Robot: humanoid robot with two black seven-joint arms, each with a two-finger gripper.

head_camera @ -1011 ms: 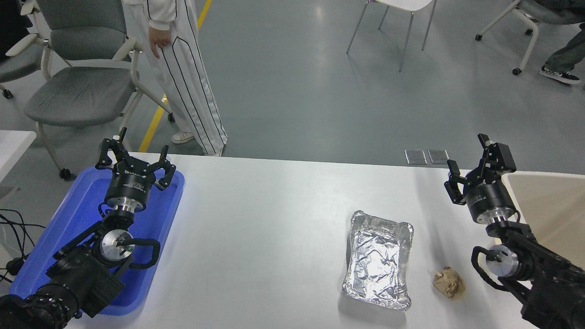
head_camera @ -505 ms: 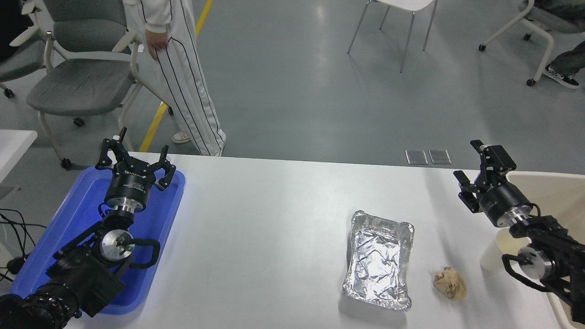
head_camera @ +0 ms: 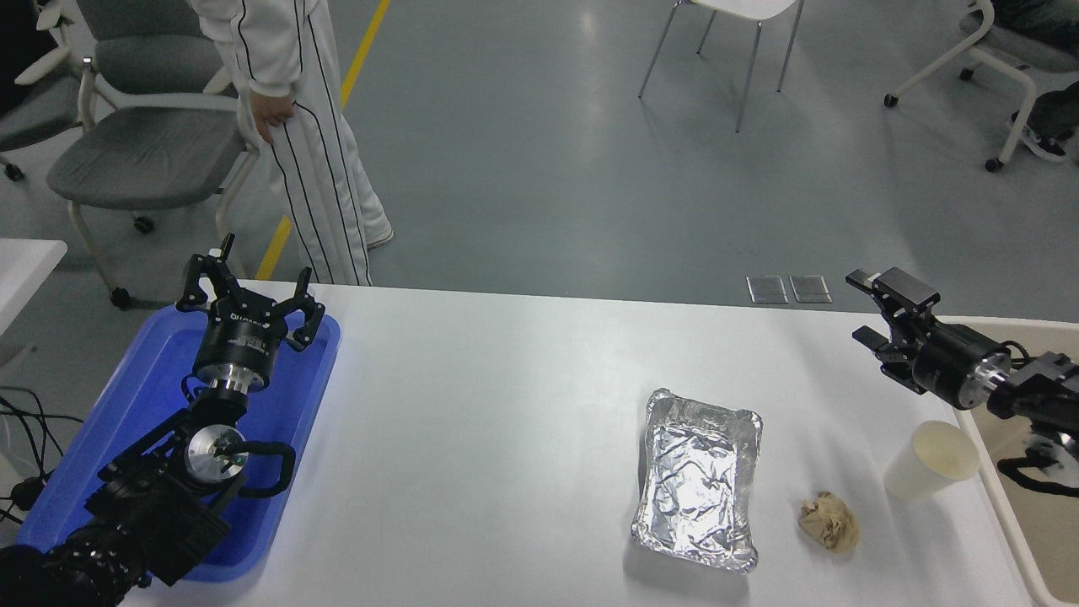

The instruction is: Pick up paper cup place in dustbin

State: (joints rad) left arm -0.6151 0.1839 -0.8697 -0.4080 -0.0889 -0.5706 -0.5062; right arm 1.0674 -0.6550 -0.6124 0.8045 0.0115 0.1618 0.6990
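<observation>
Now, in the head view, the paper cup [head_camera: 931, 462] stands upright on the white desk [head_camera: 506, 421] near its right edge, just beside the pale rim of the dustbin [head_camera: 1003, 506]. A crumpled brown paper wad [head_camera: 829, 522] lies to the cup's left, and a silver foil tray [head_camera: 699, 478] sits further left. The right end effector [head_camera: 870, 308] hangs above the desk beyond the cup, apart from it, its fingers spread and holding nothing. The left end effector [head_camera: 246, 295] sits over a blue tray [head_camera: 101, 438] at the desk's left end, fingers splayed wide and empty. A person in white striped clothing [head_camera: 295, 126] stands beyond the desk.
</observation>
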